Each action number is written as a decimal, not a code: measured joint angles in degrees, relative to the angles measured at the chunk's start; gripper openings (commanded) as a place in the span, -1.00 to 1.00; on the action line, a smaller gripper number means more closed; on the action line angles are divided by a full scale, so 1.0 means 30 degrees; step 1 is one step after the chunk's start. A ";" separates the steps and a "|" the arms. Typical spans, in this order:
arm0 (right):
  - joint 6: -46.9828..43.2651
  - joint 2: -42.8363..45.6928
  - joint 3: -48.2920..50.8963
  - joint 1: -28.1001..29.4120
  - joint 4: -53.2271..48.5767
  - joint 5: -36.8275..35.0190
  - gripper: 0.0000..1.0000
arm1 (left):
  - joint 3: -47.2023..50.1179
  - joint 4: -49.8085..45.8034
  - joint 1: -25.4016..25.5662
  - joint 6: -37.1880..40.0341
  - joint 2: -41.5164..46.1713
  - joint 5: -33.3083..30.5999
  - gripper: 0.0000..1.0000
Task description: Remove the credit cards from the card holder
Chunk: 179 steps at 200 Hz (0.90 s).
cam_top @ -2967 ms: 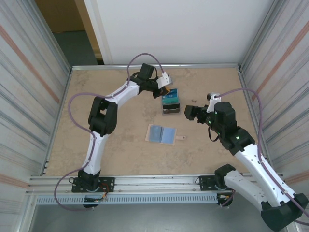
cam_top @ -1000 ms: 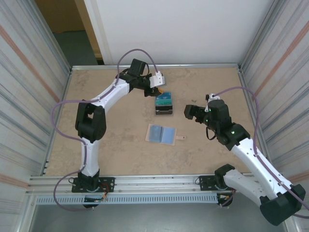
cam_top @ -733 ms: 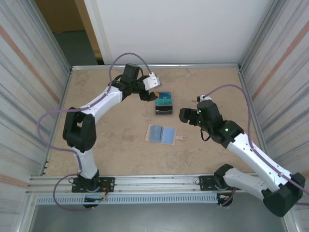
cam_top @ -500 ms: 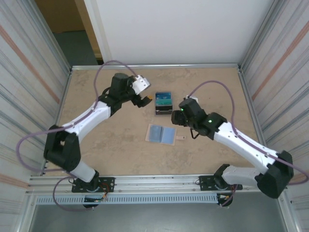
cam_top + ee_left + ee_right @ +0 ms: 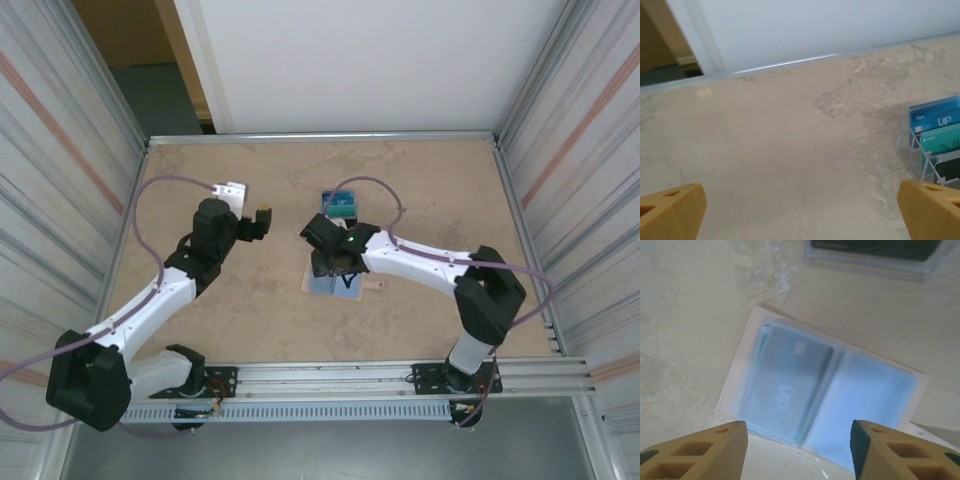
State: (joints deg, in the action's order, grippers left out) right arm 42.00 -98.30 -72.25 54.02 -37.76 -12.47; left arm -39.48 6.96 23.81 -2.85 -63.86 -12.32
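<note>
The card holder (image 5: 875, 405) is a soft clear-blue booklet lying open on the table, with a teal credit card (image 5: 787, 387) in its left pocket. In the top view my right gripper (image 5: 330, 262) hangs over the card holder (image 5: 345, 287) and hides part of it. In the wrist view the right gripper (image 5: 799, 442) is open, a fingertip (image 5: 715, 452) on each side of the holder's near edge and nothing between them. My left gripper (image 5: 250, 207) is wide open over bare table, left of a clear stand (image 5: 340, 205). That stand (image 5: 905, 145) holds blue (image 5: 935, 116), teal (image 5: 940, 142) and dark cards upright.
The clear stand's base (image 5: 870, 262) lies just beyond the card holder in the right wrist view. A small tab (image 5: 376, 285) sticks out at the holder's right. Pale panels enclose the table on the left, right and back (image 5: 790, 62).
My left gripper opened at the stand and drew back to the left. My right arm swung left from the table's right side to above the card holder, its jaws narrowing.
</note>
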 measured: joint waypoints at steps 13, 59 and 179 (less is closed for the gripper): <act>0.0000 -0.0962 -0.0481 0.0007 -0.0015 0.0299 0.15 | 0.0576 0.0087 -0.0015 -0.0685 0.0517 -0.0160 0.97; -0.0007 -0.3410 -0.1807 0.0124 -0.0277 0.1078 0.16 | 0.2273 0.0131 -0.0029 -0.2455 0.1479 -0.0488 0.97; -0.0066 -0.5617 -0.3257 0.0656 -0.1523 0.1027 -0.05 | 0.2674 0.0102 -0.0029 -0.3373 0.1166 -0.0277 0.97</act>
State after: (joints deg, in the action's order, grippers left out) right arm 41.80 -115.15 -82.02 55.99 -42.33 -9.39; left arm -31.46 7.27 23.73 -12.97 -60.36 -13.15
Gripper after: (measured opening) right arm 0.495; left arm 0.986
